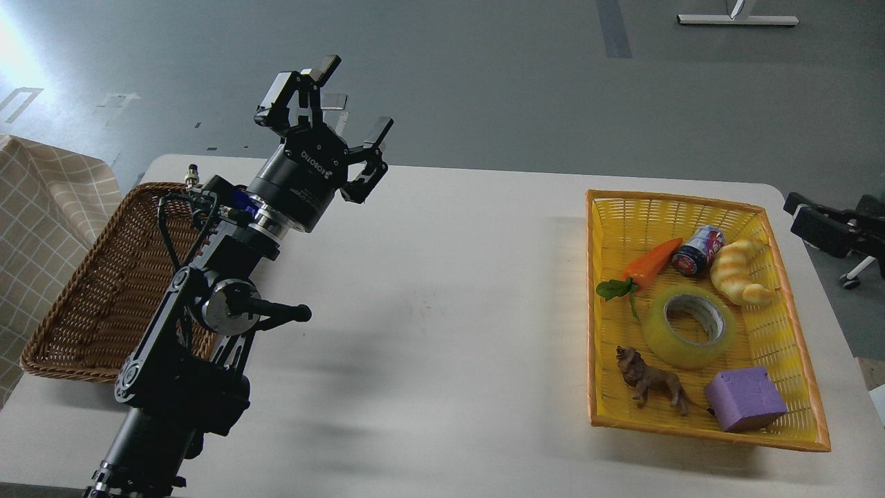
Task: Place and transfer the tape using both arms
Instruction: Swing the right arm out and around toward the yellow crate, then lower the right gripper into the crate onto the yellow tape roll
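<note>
The tape, a thick translucent yellow roll with a pale core, lies flat in the middle of the yellow basket at the right of the table. My left gripper is open and empty, raised above the table's far left, well away from the tape. The left arm comes up from the lower left. My right gripper is in view at the right edge, just beyond the yellow basket.
A brown wicker basket sits at the left, behind my left arm. The yellow basket also holds a toy carrot, a small can, a bread toy, a lion figure and a purple block.
</note>
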